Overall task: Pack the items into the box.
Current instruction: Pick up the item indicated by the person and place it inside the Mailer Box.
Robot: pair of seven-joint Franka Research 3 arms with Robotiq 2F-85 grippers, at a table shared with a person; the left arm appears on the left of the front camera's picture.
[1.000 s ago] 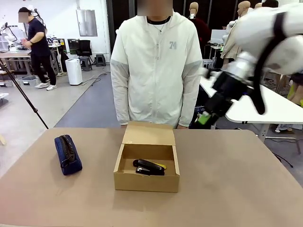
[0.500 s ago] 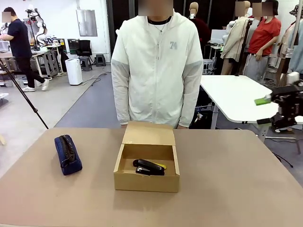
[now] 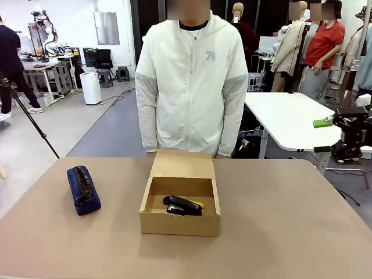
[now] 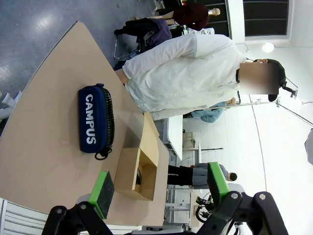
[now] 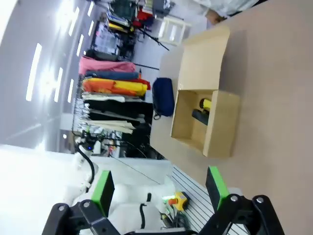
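Front view: right gripper (image 3: 326,136) has withdrawn rightward.

A tall white bin (image 3: 90,88) stands near a black chair (image 3: 103,60).

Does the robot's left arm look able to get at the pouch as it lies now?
Probably yes. The left tool is open and holds nothing, and the pouch lies on the bare table, apart from the box, with nothing on top of it.
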